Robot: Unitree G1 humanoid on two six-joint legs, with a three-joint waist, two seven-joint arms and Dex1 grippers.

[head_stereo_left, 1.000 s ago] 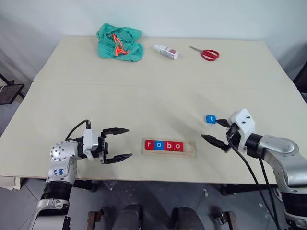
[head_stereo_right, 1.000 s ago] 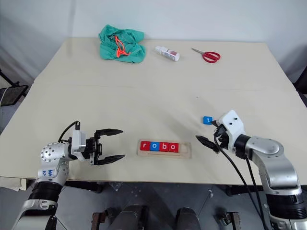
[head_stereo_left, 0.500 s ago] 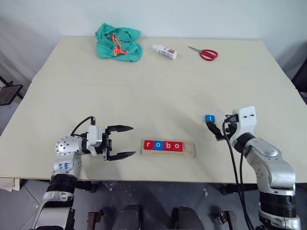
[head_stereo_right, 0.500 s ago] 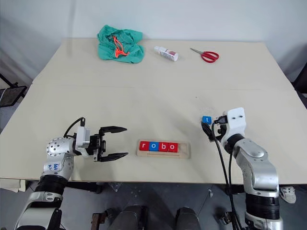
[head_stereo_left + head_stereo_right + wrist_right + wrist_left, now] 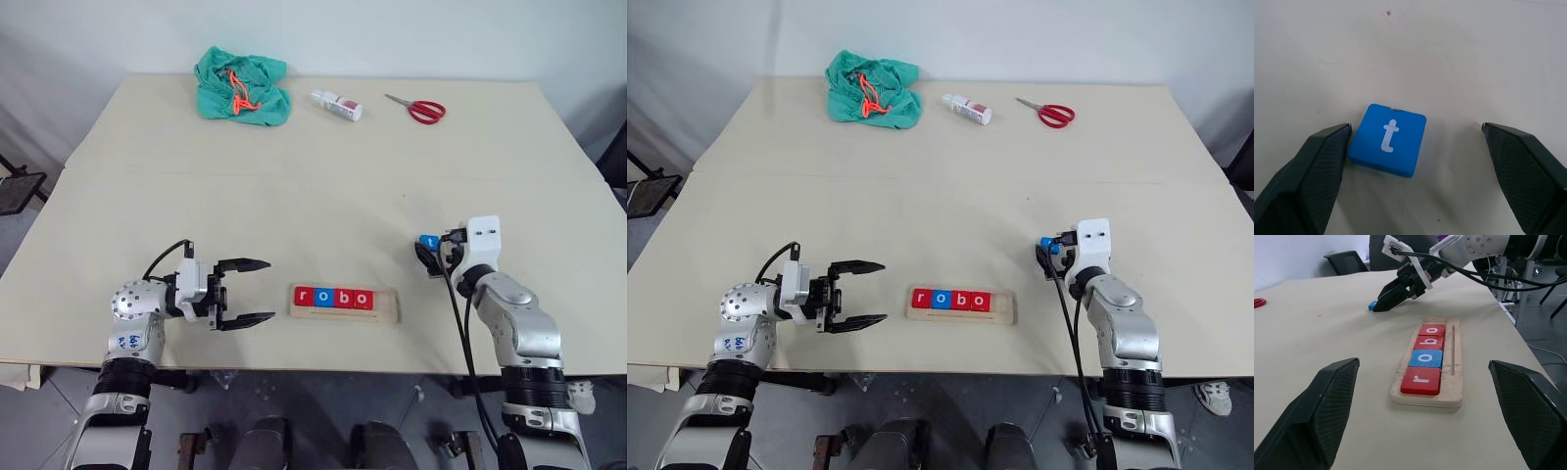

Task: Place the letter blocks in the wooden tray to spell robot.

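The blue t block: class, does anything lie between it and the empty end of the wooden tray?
One finger of the right gripper does. The blue t block lies on bare table between the open right gripper's fingers; the rest of the stretch to the wooden tray's empty right end is bare.

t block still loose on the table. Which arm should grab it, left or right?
Right. The right gripper is open with the blue t block between its fingers on the table. The left gripper is open beyond the wooden tray's far end.
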